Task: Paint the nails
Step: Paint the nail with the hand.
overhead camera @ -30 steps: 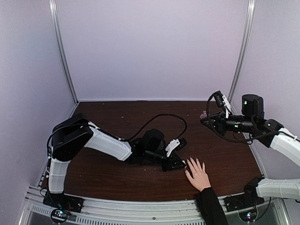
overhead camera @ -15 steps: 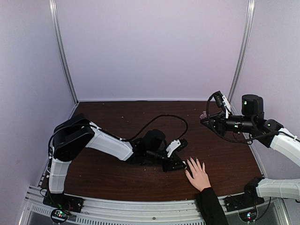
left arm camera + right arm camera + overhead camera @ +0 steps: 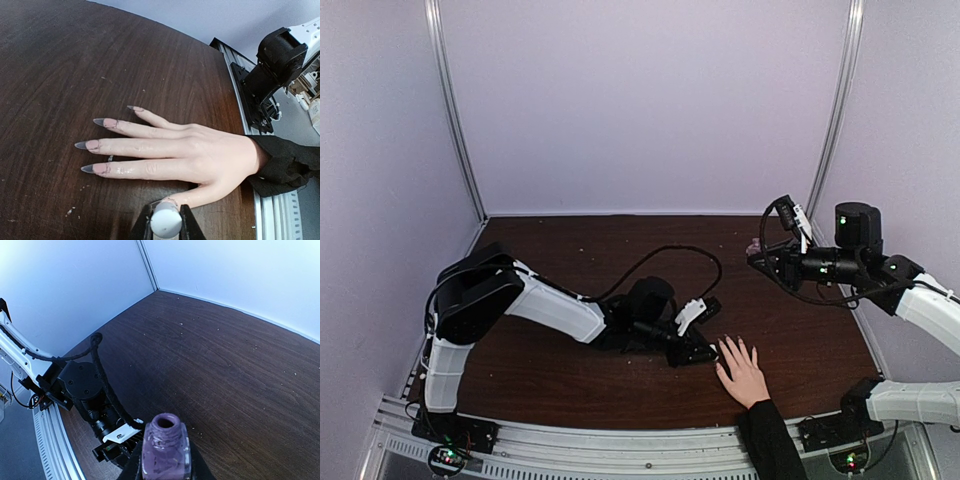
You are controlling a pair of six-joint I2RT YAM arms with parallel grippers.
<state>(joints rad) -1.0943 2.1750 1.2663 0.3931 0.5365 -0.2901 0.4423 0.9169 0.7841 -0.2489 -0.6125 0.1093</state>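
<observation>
The hand [image 3: 200, 155] lies spread at the near edge of the table [image 3: 75, 60], nails [image 3: 92, 145] bared for the left gripper [image 3: 166, 229] pinching a pale cap [image 3: 166, 219], while the right gripper [image 3: 165, 462] clamps the polish bottle [image 3: 165, 442] aloft, clear.

One hand [image 3: 200, 155], with five fingers [image 3: 135, 147], is counted on the worktop [image 3: 75, 60]. Four long nails [image 3: 88, 145] are seen in full; the thumb's is largely hidden. One pale cap [image 3: 166, 220] is counted just beside the hand's thumb, and one open bottle [image 3: 165, 452]. Two end effectors are counted, the left end effector [image 3: 708, 352] and the right end effector [image 3: 754, 252], and two black cables [image 3: 670, 250].
</observation>
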